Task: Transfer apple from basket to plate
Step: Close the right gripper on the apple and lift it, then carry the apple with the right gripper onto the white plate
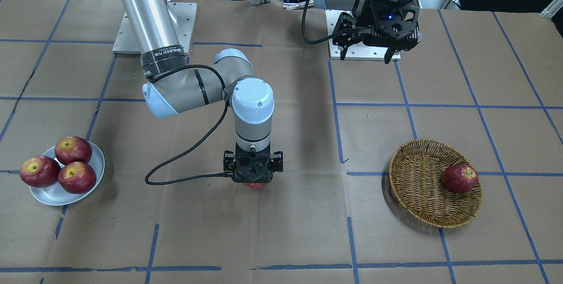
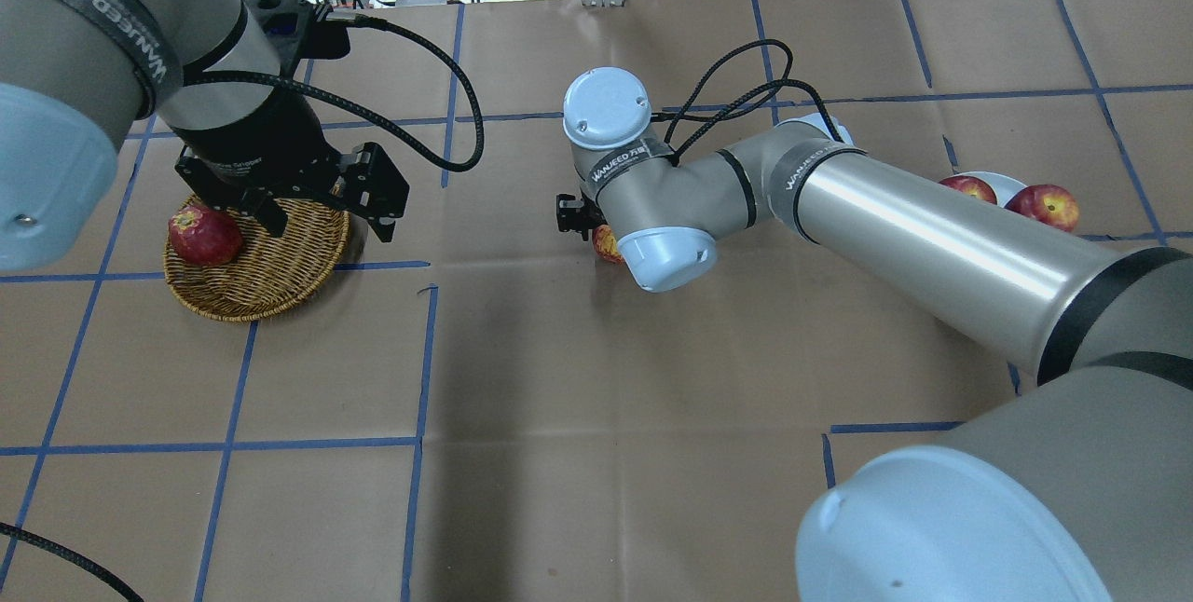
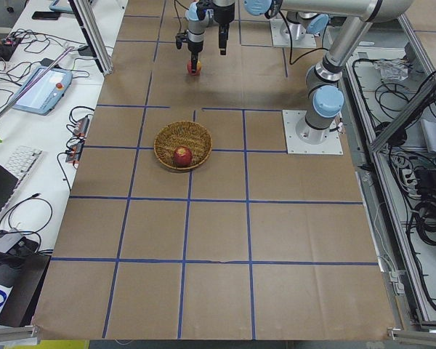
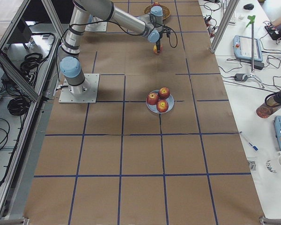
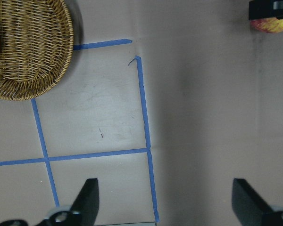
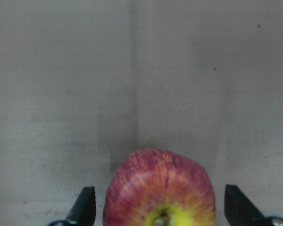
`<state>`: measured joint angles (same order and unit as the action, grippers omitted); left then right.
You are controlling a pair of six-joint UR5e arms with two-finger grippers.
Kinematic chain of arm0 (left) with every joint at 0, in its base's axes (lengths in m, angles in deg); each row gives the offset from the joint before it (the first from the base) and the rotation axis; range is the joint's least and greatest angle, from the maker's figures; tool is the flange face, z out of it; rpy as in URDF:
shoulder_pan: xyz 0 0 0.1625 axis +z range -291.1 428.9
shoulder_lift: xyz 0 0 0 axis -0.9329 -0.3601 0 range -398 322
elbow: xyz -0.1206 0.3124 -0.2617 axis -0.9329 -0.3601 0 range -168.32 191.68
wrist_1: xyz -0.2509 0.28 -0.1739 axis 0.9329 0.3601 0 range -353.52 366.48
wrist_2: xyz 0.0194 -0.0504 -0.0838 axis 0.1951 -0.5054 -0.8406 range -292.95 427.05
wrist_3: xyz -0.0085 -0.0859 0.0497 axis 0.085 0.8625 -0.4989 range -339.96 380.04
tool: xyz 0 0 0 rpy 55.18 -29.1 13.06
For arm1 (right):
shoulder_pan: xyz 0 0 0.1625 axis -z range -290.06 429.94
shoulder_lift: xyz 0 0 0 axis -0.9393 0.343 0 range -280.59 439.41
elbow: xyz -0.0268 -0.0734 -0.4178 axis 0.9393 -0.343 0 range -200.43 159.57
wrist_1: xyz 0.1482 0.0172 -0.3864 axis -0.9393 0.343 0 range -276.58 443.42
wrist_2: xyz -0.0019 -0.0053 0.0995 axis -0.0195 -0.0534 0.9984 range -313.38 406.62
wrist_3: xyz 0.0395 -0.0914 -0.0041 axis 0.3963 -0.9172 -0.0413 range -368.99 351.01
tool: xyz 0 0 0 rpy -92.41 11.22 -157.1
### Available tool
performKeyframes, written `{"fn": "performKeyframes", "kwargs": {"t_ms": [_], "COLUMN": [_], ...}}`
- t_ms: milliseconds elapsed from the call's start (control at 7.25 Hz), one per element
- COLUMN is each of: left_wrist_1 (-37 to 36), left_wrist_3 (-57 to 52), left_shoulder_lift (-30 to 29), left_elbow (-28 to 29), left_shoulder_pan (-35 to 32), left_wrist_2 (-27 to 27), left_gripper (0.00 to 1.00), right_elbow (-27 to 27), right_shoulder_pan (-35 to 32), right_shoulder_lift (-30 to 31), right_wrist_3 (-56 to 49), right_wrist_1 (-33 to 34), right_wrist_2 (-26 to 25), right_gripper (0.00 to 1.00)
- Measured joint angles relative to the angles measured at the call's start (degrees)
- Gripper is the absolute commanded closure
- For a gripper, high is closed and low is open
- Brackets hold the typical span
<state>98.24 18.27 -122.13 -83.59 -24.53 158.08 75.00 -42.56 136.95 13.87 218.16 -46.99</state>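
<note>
The pale pinkish-red apple [image 6: 160,188] with a yellow-green stem patch sits on the paper at mid-table [image 1: 254,185], also seen in the overhead view [image 2: 608,246]. My right gripper [image 1: 253,182] stands straight down over it, fingers [image 6: 85,207] open on either side with gaps. The wicker basket [image 1: 418,178] holds one darker red apple [image 1: 459,178]. The pale plate [image 1: 53,194] lies at the table's other end. My left gripper [image 1: 367,51] is open and empty, raised above the table; overhead it overlaps the basket [image 2: 280,271].
Three dark red apples [image 1: 66,165] fill the plate. Blue tape lines [image 5: 144,103] grid the brown paper. The arms' base plates [image 1: 154,24] stand at the robot's side of the table.
</note>
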Motion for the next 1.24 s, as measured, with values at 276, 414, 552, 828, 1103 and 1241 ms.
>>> {"fn": "performKeyframes", "kwargs": {"t_ms": [276, 414, 552, 828, 1103, 1241], "left_wrist_1": [-2.85, -3.26, -3.43, -3.51, -3.7, -3.95], "left_wrist_3": [-0.05, -0.07, -0.08, -0.06, 0.01, 0.06], "left_shoulder_lift": [-0.26, -0.38, -0.54, -1.56, -2.4, -2.68], "left_elbow": [-0.5, -0.69, -0.65, 0.35, 1.09, 1.26], "left_shoulder_pan": [0.01, 0.05, 0.1, 0.12, 0.16, 0.17], "left_wrist_2": [-0.09, -0.13, -0.14, -0.13, -0.09, -0.12], "left_gripper": [0.01, 0.01, 0.01, 0.01, 0.01, 0.01], "right_elbow": [-0.09, -0.26, -0.48, -0.39, 0.1, 0.37], "right_shoulder_pan": [0.04, 0.18, 0.46, 2.12, 8.95, 14.82], "right_shoulder_lift": [0.06, 0.52, 1.68, 6.94, 14.43, 18.03], "right_wrist_3": [-0.07, -0.16, -0.32, -0.86, -6.3, -13.05], "right_wrist_1": [0.15, 0.13, -0.27, -5.13, -14.59, -19.12], "right_wrist_2": [-0.23, -0.37, -0.46, -0.72, -1.47, -1.64], "right_gripper": [0.4, 0.4, 0.4, 0.4, 0.4, 0.41]}}
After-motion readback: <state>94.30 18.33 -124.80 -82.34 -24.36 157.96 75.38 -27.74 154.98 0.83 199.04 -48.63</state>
